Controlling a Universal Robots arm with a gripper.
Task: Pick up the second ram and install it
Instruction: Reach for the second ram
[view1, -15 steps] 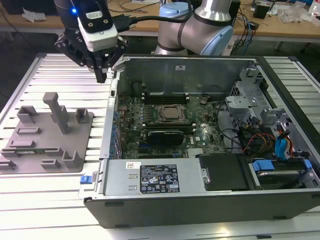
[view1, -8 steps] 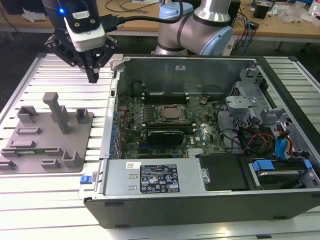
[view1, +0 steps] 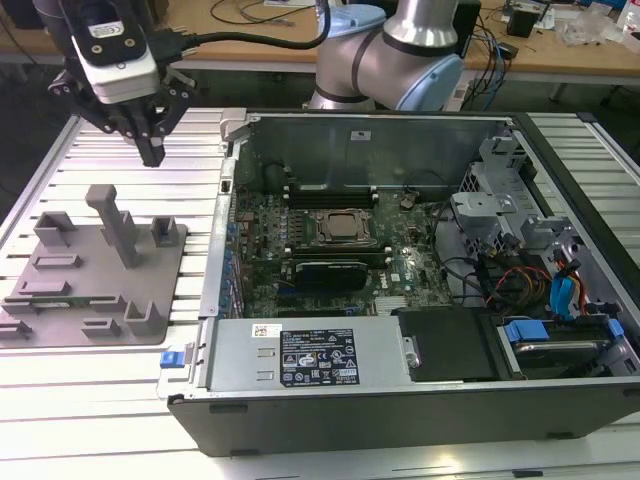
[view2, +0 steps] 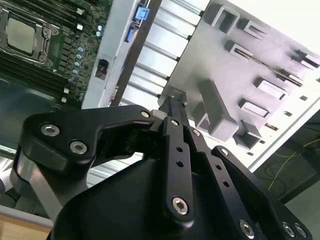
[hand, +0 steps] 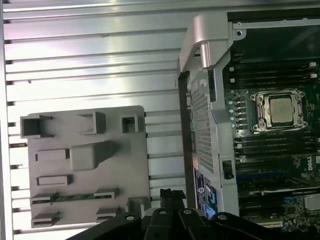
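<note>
Evidently the pick-up is not yet made. The tool (view1: 152, 152) is seen in the upper left of the exterior view, poised above the slatted desk (view1: 60, 400) near the far edge of the grey holder plate (view1: 95, 290). Its fingers (view1: 150, 138) lie together and nothing is held between them.

The second ram (hand: 75, 196) is found in the first wrist view as a thin green stick. It is set on edge between two low grey blocks (hand: 106, 192) of that plate and is well apart from the tool.

For the step to be done well, it is judged that the fingers must be parted before any descent. The tool should be turned so that the pads face the stick's two flat sides. The grasp is best taken near the middle of its length, so that the stick is lifted level and straight out of its blocks, not levered. Room should be left for the tall grey post (view1: 118, 225) that stands on the plate near the stick.

The open computer case (view1: 400, 145), with its CPU socket (view1: 345, 228) and black memory slots (view1: 330, 190), is placed toward the exterior view's right, clear of the tool.
</note>
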